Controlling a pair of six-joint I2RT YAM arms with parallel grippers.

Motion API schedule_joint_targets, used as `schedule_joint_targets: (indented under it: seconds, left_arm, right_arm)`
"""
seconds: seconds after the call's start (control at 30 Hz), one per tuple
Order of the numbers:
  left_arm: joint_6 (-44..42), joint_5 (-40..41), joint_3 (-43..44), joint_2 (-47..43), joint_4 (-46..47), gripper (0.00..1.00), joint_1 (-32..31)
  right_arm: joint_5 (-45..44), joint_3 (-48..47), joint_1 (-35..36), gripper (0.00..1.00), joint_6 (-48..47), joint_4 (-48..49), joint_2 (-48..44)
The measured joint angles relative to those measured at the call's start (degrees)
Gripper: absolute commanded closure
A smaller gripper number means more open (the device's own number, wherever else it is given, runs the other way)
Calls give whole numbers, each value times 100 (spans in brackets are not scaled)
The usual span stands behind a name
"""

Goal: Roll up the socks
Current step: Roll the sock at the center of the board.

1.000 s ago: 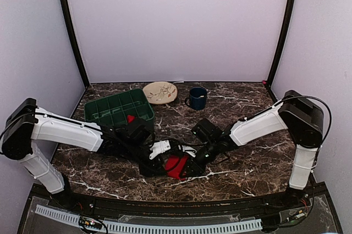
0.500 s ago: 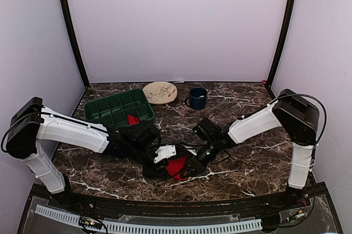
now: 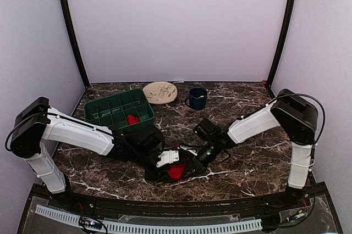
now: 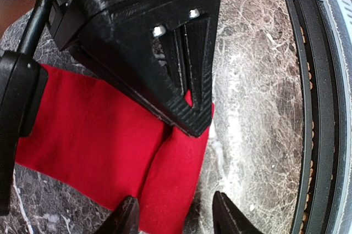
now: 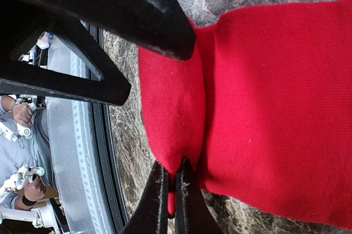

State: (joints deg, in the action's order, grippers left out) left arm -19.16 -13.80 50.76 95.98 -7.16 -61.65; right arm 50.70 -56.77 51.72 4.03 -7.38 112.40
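My right fingers (image 5: pixel 171 183) are pinched shut on a fold of the bright red fabric sock (image 5: pixel 264 91), which lies flat near the table's (image 4: pixel 247 80) front edge, to anchor it. My left fingers (image 4: pixel 175 218) stand half-open astride its edge, holding nothing, placed to start rolling.

The sock (image 5: pixel 264 107) is shown as matt, fine-ribbed knit cloth. The tabletop (image 4: pixel 247 80) is finished in dark, white-veined marble pattern, lightly glossy. The bin (image 3: pixel 110 114) is moulded plastic.
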Motion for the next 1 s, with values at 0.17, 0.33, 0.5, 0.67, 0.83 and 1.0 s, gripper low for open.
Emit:
schedule_joint_targets:
  seconds: [0.17,0.33,0.5,0.67,0.83,1.0]
  left_arm:
    - [-24,52,0,0,92,55,-35]
    - [-74,85,0,0,125,55,-42]
    - [-111,81,0,0,122,58,-57]
    - [-122,74,0,11,122,59,-90]
    - [-120,76,0,160,125,58,-105]
    - [-122,83,0,313,138,62,-127]
  right_arm:
    - [76,-7,-7,100,-2,-7,35]
    - [168,-103,-26,100,-9,-125,107]
    - [186,-142,-33,100,-13,-210,120]
    - [238,-155,-42,100,-26,-249,140]
    - [306,-173,-52,100,-28,-302,160]
    - [398,-175,-55,100,-33,-323,192]
